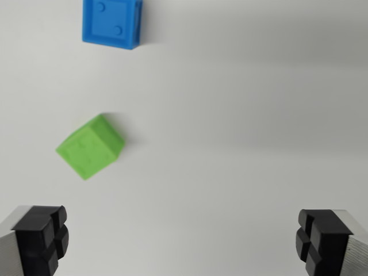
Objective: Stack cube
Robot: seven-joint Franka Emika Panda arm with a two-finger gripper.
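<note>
- The gripper [184, 241] is hanging above the bench [247, 132] with its fingers [40, 238] spread wide, one at the wrist view's lower left corner and the other at the lower right corner. Nothing is lying between them, so the gripper is carrying nothing.
- The green cube [90, 146] is sitting on the bench beyond the fingers, toward the wrist view's left. It is turned at an angle to the picture edges and is standing apart from the fingers, off the midline between them.
- The blue cube [112, 22] is sitting farther away, at the top edge of the wrist view and partly cut off by it. Raised round studs are showing on its top face. It is resting well apart from the green cube, with bare bench between the two.
- Progress, as a judgement: no stacking is showing. Both cubes are resting separately on the bench, and neither is being gripped. The whole sequence appears to be remaining: centring on one cube, closing on it, lifting it, carrying it over the other cube and setting it down.
- Which cube is serving as the base cannot be told from this view.
</note>
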